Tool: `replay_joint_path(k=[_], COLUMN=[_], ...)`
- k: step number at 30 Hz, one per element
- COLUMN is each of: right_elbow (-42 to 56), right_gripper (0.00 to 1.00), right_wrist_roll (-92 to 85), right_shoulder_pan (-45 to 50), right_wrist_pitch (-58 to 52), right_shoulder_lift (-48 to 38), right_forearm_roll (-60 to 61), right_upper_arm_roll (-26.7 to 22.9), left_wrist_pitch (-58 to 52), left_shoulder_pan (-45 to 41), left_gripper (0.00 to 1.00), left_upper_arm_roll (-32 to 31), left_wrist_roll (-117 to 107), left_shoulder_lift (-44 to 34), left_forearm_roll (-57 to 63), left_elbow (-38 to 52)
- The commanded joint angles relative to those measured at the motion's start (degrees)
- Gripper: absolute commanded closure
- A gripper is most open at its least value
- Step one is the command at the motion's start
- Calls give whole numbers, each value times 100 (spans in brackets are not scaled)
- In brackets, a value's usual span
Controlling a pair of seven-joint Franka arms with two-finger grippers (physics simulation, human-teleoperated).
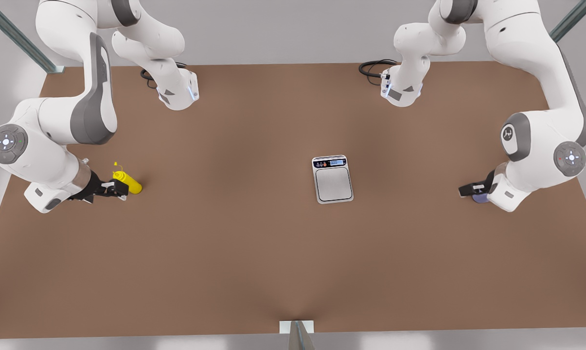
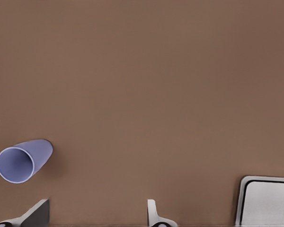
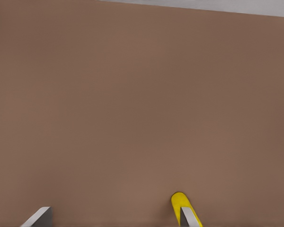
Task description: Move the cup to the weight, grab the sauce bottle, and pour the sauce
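The left end effector hangs spread apart near the cup. The right end effector is spread beside the sauce bottle. The weight sits mid-table.

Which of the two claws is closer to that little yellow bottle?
The right gripper: it sits right at the sauce bottle. The left gripper is across the table, beside the cup.

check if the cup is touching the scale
Apart. The left wrist view shows the cup and the scale with bare table between them.
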Motion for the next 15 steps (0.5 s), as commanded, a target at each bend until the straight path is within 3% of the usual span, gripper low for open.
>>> replay_joint_path(k=[1,6,10,15], right_elbow=[-9,-35,-88,-123], right_gripper=[0,0,0,0], right_wrist_roll=[-1,-1328,-1381,-1513], right_shoulder_pan=[-4,-101,-154,-180], right_wrist_pitch=[-2,86,86,60], right_shoulder_lift=[0,70,70,70], right_forearm_roll=[22,13,13,4], right_upper_arm_roll=[-2,-11,-20,-20], left_wrist_pitch=[-2,16,139,956], left_shoulder_pan=[3,21,47,47], left_gripper=[0,0,0,0], left_upper_arm_roll=[4,153,373,795], left_wrist_roll=[-11,68,77,287], left_shoulder_lift=[5,40,286,295], left_forearm_roll=[49,49,58,93], left_elbow=[0,-61,-79,-870])
